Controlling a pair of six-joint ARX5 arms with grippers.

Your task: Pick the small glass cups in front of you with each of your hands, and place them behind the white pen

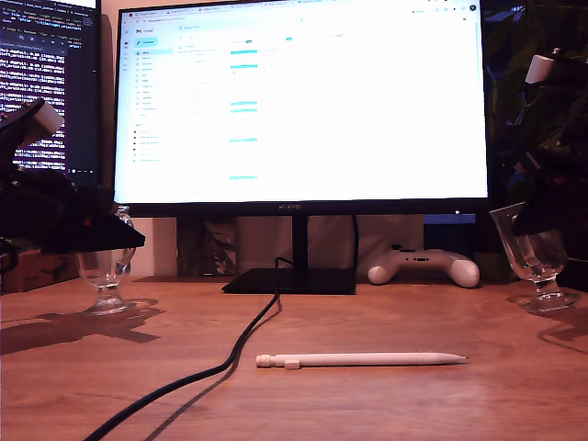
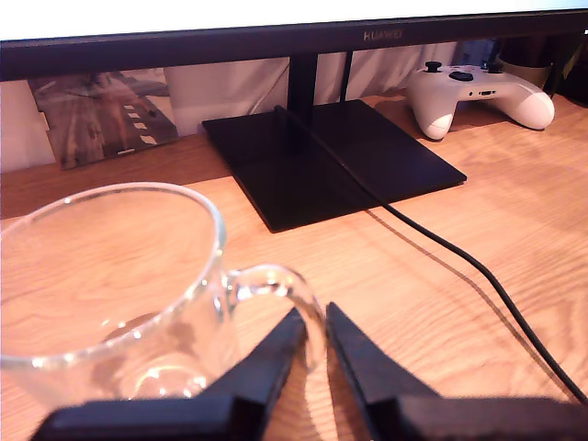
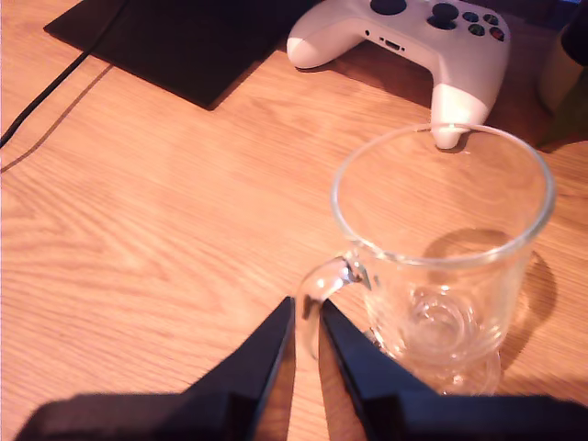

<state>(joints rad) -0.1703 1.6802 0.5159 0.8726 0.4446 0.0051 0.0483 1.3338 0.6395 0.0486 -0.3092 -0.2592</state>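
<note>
- Pinching the handle of the first glass cup (image 2: 119,294) between the two black fingers of my first gripper (image 2: 314,335), jaws nearly closed on the glass loop.
- Pinching the handle of the second glass cup (image 3: 441,266) with my second gripper (image 3: 308,331) in the same way, fingers drawn close on either side of the handle.
- Standing upright on the wooden desk (image 1: 395,322), first glass cup (image 1: 106,271) well off the ringed cap end of the white pen (image 1: 363,359), toward the exterior view's left and nearer the monitor (image 1: 299,101) than the pen.
- Tilting slightly, second glass cup (image 1: 537,253) well beyond the pen's pointed tip toward the exterior view's right, also nearer the monitor; contact of the foot with the desk not determinable.
- Lying flat, the pen, crosswise in front of the monitor stand (image 1: 289,280).
- Running past the pen's cap end from the stand, a black cable (image 1: 211,367).
- Resting behind the pen, beside the stand, a white game controller (image 1: 423,266).
</note>
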